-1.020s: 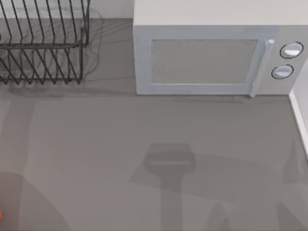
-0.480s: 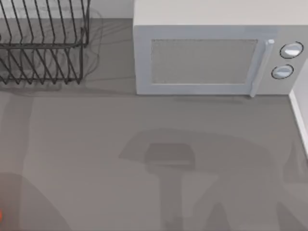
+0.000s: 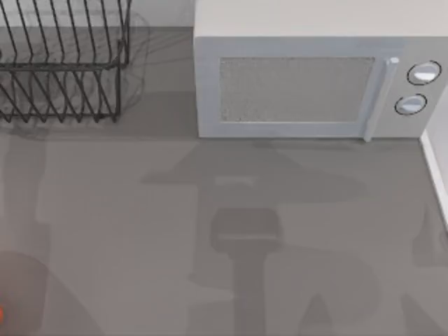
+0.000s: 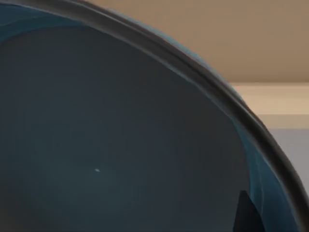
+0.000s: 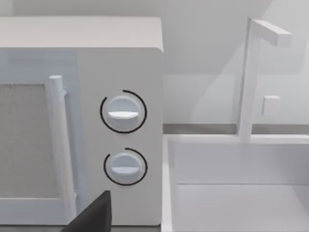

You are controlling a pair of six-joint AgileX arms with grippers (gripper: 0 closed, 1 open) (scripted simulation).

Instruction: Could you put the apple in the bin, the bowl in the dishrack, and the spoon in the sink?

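Observation:
The bowl (image 4: 120,145) is teal-blue with a dark rim and sits very close in the left wrist view, with a beige wall behind it. My left gripper (image 4: 244,215) is shut on its rim, one dark finger showing inside the bowl. The black wire dishrack (image 3: 63,63) stands at the counter's back left. A red sliver of the apple (image 3: 1,315) peeks in at the front left edge. The white sink (image 5: 231,193) with its faucet (image 5: 248,77) lies right of the microwave. My right gripper (image 5: 94,217) hovers facing the microwave's knobs. The spoon and the bin are out of view.
A white microwave (image 3: 308,77) takes up the back middle and right of the counter, door shut, two knobs (image 5: 123,113) on its right side. The sink's rim (image 3: 437,182) borders the grey counter (image 3: 140,210) on the right. Arm shadows lie across the counter.
The broad shadow on the counter has widened and crept toward the microwave's front. Dishrack, microwave and apple sliver stay put.

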